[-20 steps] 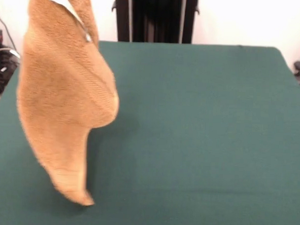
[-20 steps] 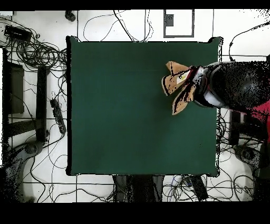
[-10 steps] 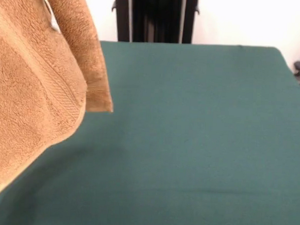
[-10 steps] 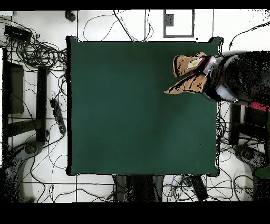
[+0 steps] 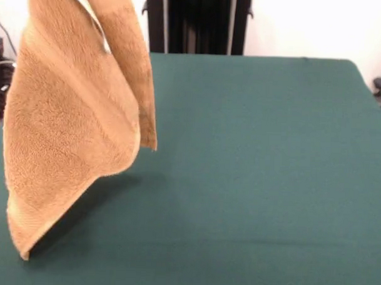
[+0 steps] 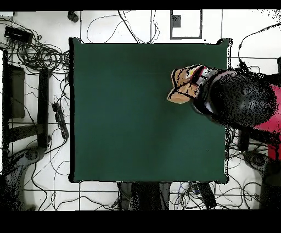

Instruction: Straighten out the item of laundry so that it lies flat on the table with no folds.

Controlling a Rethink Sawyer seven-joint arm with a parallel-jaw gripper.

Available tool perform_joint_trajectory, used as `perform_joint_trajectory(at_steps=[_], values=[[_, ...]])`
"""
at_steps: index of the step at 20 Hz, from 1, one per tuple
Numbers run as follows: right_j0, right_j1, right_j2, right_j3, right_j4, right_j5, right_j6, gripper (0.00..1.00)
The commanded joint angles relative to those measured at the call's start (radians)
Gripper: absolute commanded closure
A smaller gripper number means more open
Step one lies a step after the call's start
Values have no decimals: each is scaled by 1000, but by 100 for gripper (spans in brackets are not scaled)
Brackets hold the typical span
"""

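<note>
The item of laundry [image 5: 72, 126], an orange-tan terry towel, hangs in the air at the left of the front view, folded on itself. Its top runs out of the picture and its lowest corner sits just above the table [image 5: 271, 170]. A narrower flap hangs behind the main sheet. From overhead, the towel [image 6: 184, 85] shows bunched near the table's [image 6: 126, 110] right edge, coming out from under the arm. The gripper [image 6: 202, 82] is there, shut on the towel's upper part, mostly covered by the arm's dark bulk.
Tangled cables [image 6: 33, 49] lie on the floor around the table in the overhead view, and a dark rack [image 6: 22, 104] stands at the left. The red and black arm [image 6: 241, 101] reaches in over the table's right edge.
The hanging towel swung close to the front camera and has swung back, now spread wider with its low corner further left. From overhead, the arm shifted up, then back down.
</note>
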Motion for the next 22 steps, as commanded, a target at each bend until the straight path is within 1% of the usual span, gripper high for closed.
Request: perform_joint_trajectory(at_steps=[1,4,6,8,11,13,16,19,22], values=[[71,69,87,285,-11,-185,19,100],[75,97,86,306,-3,-231,37,100],[90,106,69,305,-22,-236,34,100],[90,121,71,319,-21,-249,28,100],[101,163,76,349,-14,-342,68,100],[142,187,49,344,-21,-401,125,100],[214,201,2,338,-7,-448,209,100],[264,187,-21,343,33,-444,250,100],[328,149,-68,347,75,-413,299,100]])
